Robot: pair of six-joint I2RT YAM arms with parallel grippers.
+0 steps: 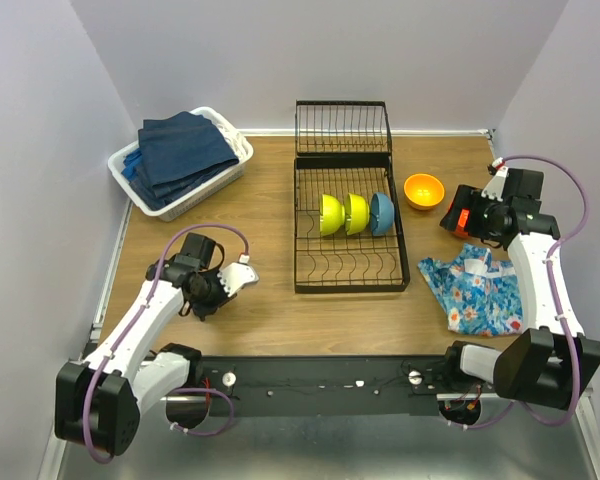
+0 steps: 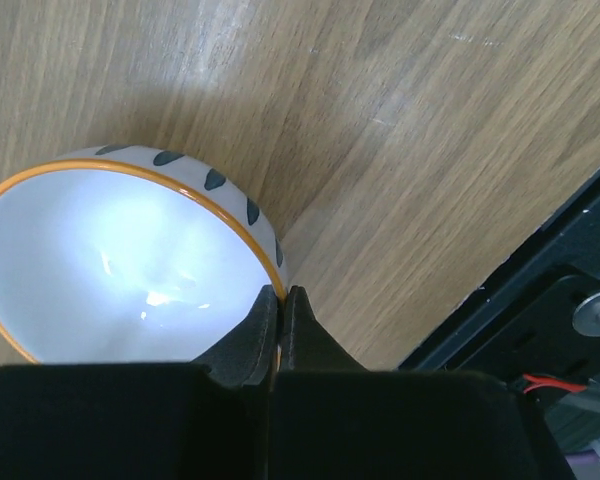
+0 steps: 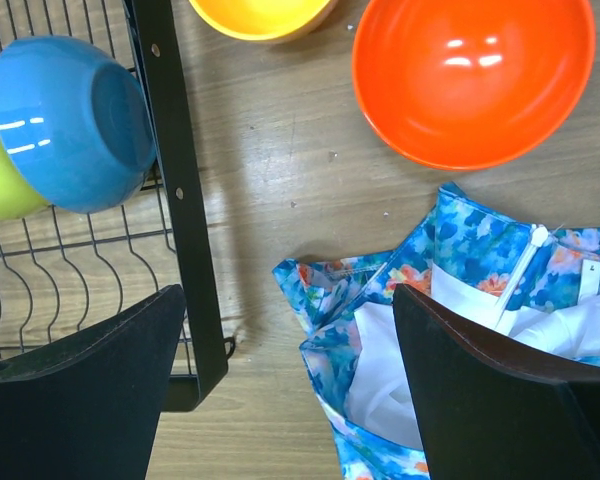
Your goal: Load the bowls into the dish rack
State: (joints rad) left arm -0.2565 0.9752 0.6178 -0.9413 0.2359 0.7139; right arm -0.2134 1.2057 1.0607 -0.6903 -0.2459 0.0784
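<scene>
Rack (image 3: 180, 190): 2 lime bowls (image 1: 331, 214), 1 blue bowl (image 3: 70, 120); orange bowl (image 1: 424, 189) at 3 o'clock. L gripper (image 2: 280, 297) pinching white bowl (image 2: 110, 260); R gripper (image 3: 288, 330) spread wide, empty.

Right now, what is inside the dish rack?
Three bowls on edge in the dish rack: two lime-yellow bowls, one blue bowl. They overlap, partly hiding each other.

Robot test cell: plain walls (image 1: 320, 50) box in a wooden worktop (image 1: 265, 312); black rail (image 1: 320, 372) at its near edge carries cabled arms (image 1: 138, 328).
</scene>
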